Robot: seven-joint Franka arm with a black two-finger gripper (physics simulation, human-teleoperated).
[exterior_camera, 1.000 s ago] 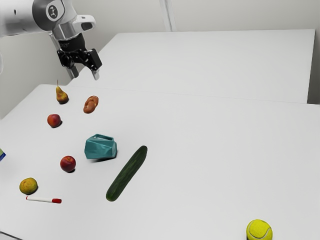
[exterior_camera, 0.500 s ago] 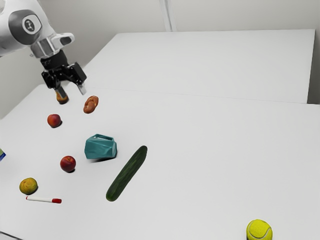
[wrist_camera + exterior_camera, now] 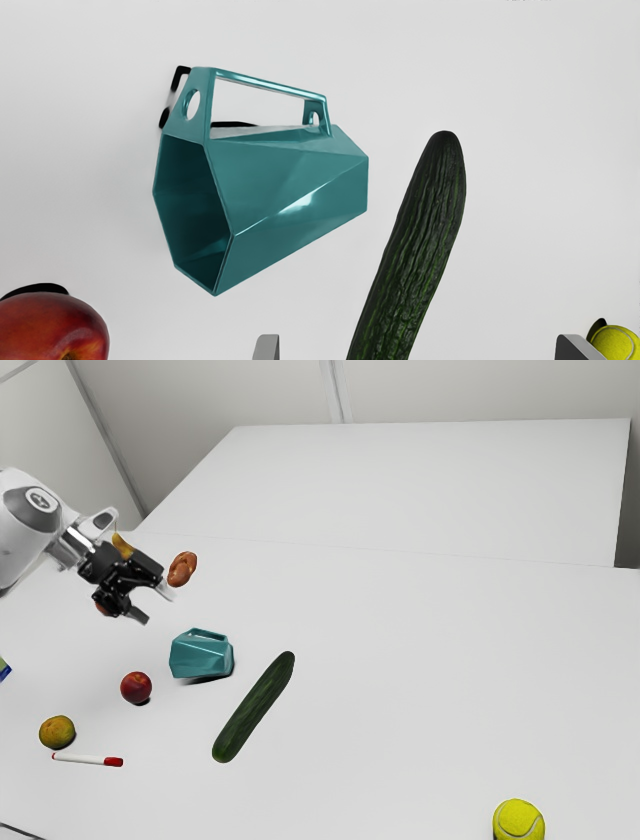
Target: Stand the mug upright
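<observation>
Well, fingers [image 3: 137, 616] wide apart, tilted downward.

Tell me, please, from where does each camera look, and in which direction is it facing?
Exterior view: beside the arm, facing down across the table; arm and open tool show.
Wrist view: on the arm's end, facing down at the table; the tool's fingertips show.
Both share: the mug, cucumber and tennis ball.

Your teal mug [image 3: 285, 185] on its side (open mouth facing away from cucumber [image 3: 420, 240]); red fruit [image 3: 55, 325] near mouth, tennis ball [image 3: 612, 342] beyond cucumber.
</observation>
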